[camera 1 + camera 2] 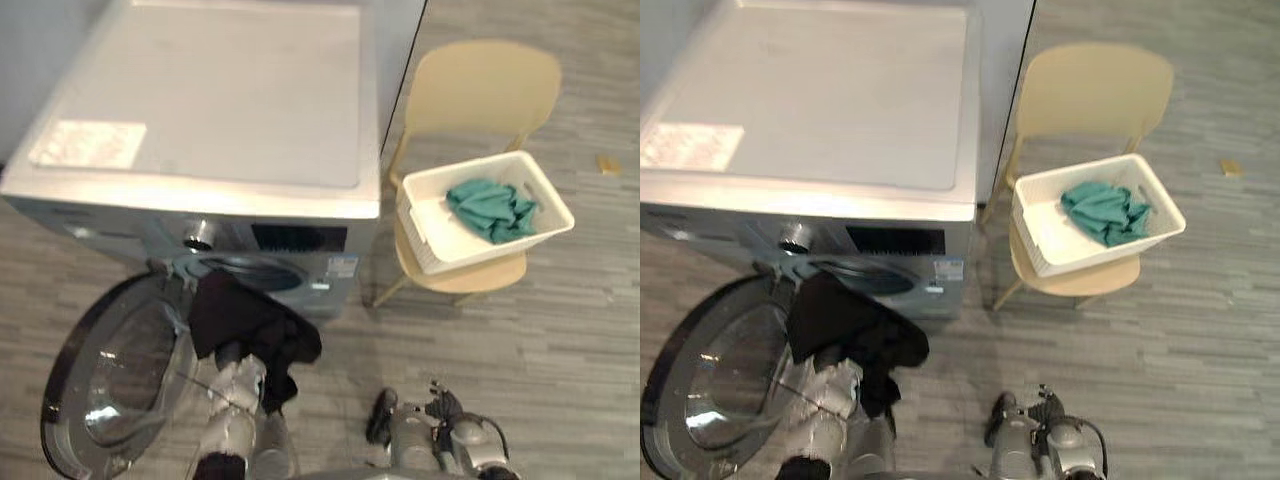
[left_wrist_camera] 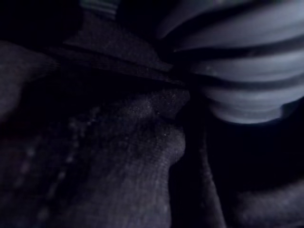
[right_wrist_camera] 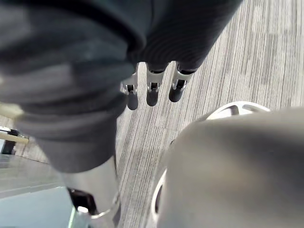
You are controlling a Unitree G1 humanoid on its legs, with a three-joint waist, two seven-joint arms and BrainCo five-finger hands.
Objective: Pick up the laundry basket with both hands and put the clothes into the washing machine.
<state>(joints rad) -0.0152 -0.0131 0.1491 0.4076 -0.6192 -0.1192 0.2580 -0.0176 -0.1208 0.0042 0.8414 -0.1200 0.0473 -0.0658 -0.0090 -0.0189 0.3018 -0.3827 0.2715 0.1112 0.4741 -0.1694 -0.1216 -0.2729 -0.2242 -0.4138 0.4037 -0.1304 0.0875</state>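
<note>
A black garment [image 1: 245,320] hangs in front of the washing machine's drum opening [image 1: 255,272], draped over the end of my left arm [image 1: 238,388]. My left hand is buried in the cloth. The left wrist view shows the dark fabric [image 2: 128,156] up against my hand's grey ribbed thumb. The white laundry basket [image 1: 430,225] sits on a beige chair [image 1: 480,90] to the right of the machine, with a teal garment [image 1: 492,208] inside. My right hand [image 1: 405,432] hangs low over the floor, its fingers [image 3: 152,95] relaxed and holding nothing.
The silver washing machine [image 1: 200,120] stands at the left with its round glass door [image 1: 110,385] swung open toward me at lower left. A small yellow object [image 1: 607,163] lies on the grey plank floor at far right.
</note>
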